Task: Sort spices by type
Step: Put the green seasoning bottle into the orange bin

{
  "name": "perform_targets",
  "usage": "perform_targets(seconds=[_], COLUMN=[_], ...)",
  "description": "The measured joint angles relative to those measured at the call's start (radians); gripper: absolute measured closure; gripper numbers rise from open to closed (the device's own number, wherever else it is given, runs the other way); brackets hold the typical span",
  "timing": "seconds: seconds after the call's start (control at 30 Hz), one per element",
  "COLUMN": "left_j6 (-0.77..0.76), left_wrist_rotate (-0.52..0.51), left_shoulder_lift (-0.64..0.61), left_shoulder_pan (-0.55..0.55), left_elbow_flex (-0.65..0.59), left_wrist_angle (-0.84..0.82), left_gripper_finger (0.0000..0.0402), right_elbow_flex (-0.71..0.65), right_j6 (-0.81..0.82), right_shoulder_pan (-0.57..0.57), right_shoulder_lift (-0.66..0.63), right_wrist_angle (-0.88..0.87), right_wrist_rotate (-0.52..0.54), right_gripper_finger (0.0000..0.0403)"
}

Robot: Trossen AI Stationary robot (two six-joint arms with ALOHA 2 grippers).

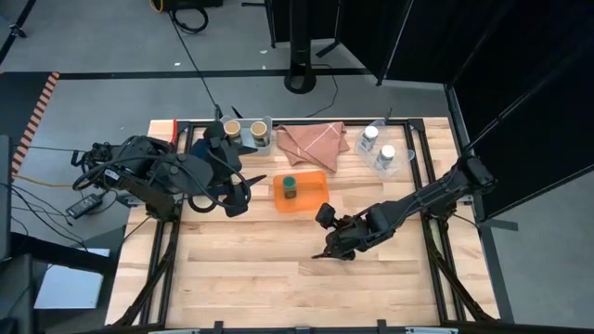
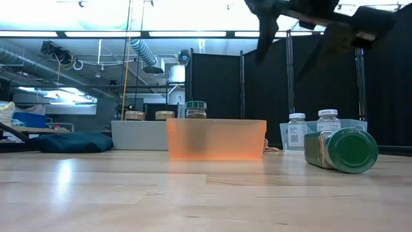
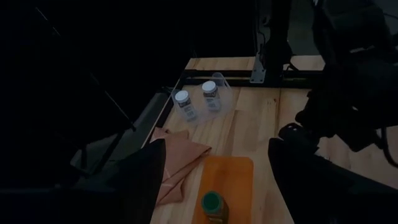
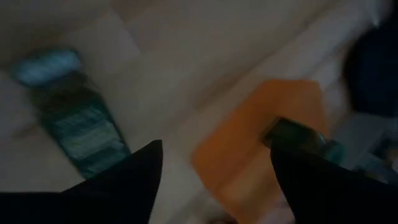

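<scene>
One green-capped jar [image 2: 341, 149] lies on its side on the bare table, cap toward the near edge; it also shows in the right wrist view [image 4: 74, 127]. My right gripper [image 4: 214, 155] hovers open above it, clear of it [image 1: 336, 241]. A second green-capped jar [image 1: 290, 187] stands upright in the orange tray [image 1: 316, 199]. Two tan-capped jars [image 1: 232, 130] [image 1: 259, 128] stand in the pale grey bin [image 2: 138, 134]. Two white-capped jars [image 1: 370, 137] [image 1: 387, 156] stand in a clear container at the far right. My left gripper [image 1: 237, 197] waits open, left of the tray [image 3: 216, 146].
A folded pink cloth [image 1: 313, 141] lies at the far edge between the bin and the white-capped jars. A dark blue cloth [image 2: 67, 142] sits at the far left. Black frame rails run along the table's sides. Bare wood spreads across the near half.
</scene>
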Motion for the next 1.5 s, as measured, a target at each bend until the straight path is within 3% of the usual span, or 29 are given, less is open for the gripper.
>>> perform_targets(seconds=[0.07, 0.2, 0.67, 0.97, 1.5], left_j6=[0.000, 0.000, -0.014, -0.025, -0.049], left_wrist_rotate=[0.000, 0.000, 0.001, 0.001, 0.001], left_shoulder_lift=[0.000, 0.000, 0.000, 0.000, 0.000], left_shoulder_pan=[0.000, 0.000, 0.000, 0.000, 0.000], left_elbow_flex=[0.000, 0.000, 0.000, 0.000, 0.000], left_wrist_angle=[0.000, 0.000, -0.023, -0.022, -0.022], left_gripper_finger=[0.0112, 0.0112, 0.0112, 0.0112, 0.0112], right_elbow_flex=[0.000, 0.000, -0.005, -0.105, -0.312], right_j6=[0.011, 0.050, 0.076, -0.031, -0.057], right_shoulder_pan=[0.004, 0.006, 0.078, 0.065, 0.033], right_shoulder_lift=[0.012, 0.042, 0.054, 0.054, 0.055], right_wrist_angle=[0.012, 0.008, -0.002, 0.059, 0.252], right_wrist_rotate=[0.041, 0.018, -0.310, -0.331, -0.364], right_gripper_finger=[0.0081, 0.0063, 0.0066, 0.0066, 0.0081])
